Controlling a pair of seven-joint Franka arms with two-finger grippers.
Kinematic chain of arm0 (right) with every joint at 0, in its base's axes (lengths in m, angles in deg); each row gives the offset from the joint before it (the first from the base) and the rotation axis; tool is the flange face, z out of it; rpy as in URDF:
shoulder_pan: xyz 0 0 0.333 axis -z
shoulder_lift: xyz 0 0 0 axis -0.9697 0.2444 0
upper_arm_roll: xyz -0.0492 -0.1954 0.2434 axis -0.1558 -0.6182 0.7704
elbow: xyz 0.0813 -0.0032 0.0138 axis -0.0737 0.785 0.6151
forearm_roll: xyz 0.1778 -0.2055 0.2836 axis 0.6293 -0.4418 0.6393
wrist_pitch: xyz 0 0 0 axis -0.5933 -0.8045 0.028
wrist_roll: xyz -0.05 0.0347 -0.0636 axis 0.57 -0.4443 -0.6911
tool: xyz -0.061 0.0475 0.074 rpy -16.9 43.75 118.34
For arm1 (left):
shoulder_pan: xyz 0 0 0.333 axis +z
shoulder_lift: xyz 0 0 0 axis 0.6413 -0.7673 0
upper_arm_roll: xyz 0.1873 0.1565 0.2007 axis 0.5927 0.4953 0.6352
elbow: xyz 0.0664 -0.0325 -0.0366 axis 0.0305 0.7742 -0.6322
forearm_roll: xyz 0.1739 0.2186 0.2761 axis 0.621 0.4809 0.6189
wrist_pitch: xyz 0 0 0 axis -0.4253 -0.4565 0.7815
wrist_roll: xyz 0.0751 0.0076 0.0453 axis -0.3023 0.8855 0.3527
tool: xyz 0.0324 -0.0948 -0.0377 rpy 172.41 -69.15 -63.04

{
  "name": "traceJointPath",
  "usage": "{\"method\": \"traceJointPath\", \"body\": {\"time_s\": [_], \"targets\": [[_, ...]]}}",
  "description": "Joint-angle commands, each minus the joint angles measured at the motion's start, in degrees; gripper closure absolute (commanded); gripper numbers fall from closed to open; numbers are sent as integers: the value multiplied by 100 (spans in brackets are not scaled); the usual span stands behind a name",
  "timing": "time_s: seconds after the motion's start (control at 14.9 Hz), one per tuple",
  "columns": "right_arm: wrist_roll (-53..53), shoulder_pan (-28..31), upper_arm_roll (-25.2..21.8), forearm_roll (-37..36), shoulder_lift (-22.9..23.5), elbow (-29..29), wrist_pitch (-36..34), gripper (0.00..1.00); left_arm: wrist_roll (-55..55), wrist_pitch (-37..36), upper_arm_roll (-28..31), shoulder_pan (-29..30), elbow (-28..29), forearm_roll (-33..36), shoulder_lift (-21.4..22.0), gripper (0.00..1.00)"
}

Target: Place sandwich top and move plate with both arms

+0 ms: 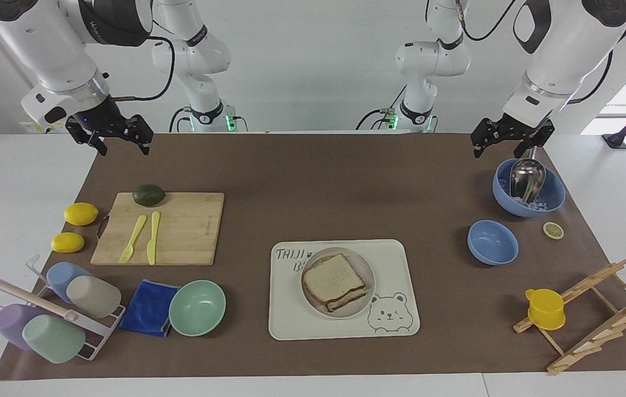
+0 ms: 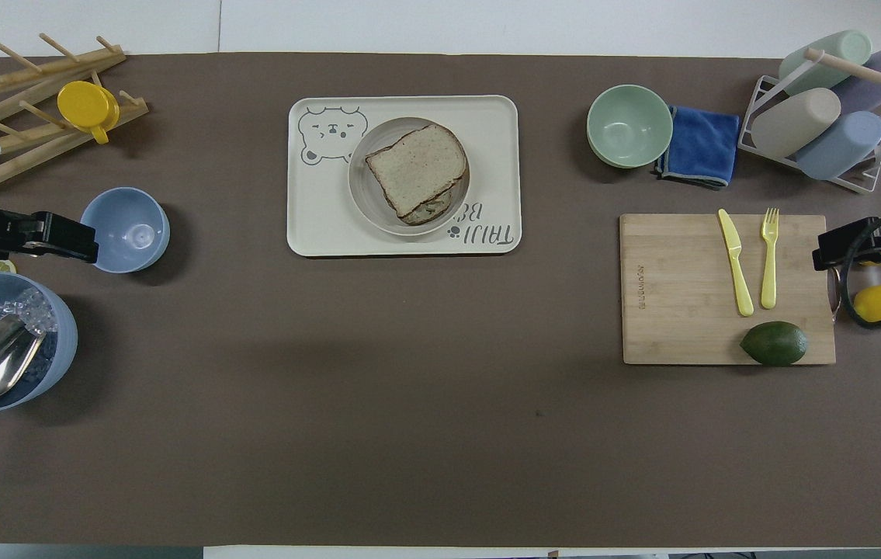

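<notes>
Tray [image 1: 401,286] – grey print "TAIJI", second line starting "B", rest hidden by plate [image 1: 368,273].

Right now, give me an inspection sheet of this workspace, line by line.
Surface: brown mat on a white table.
Job's things: sandwich top lies on the lower slice on the plate, which sits on the bear tray.
Clutter: cutting board with avocado, fork and knife; two lemons; cup rack, blue cloth, green bowl; two blue bowls, one holding ice and a scoop; lemon slice; wooden rack with yellow cup.
Grippers: left gripper up over the ice bowl's end of the mat, jaws open; right gripper up over the lemons' end of the mat, jaws open.
Cables: black cables on both arms, off the table.
Surroundings: white wall.
</notes>
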Motion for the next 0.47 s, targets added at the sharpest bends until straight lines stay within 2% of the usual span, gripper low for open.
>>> {"method": "traceJointPath", "body": {"time_s": [0.0, 0.2, 0.4], "targets": [[-119, 23, 24, -24, -6, 1, -45, 0, 115, 55, -34, 9, 185, 60, 176, 0], [-111, 23, 24, -24, -6, 1, -45, 0, 160, -532, -52, 17, -244, -88, 149, 0], [-119, 23, 24, -24, -6, 1, -45, 0, 502, -570, -60, 35, -158, -309, 193, 0]]}}
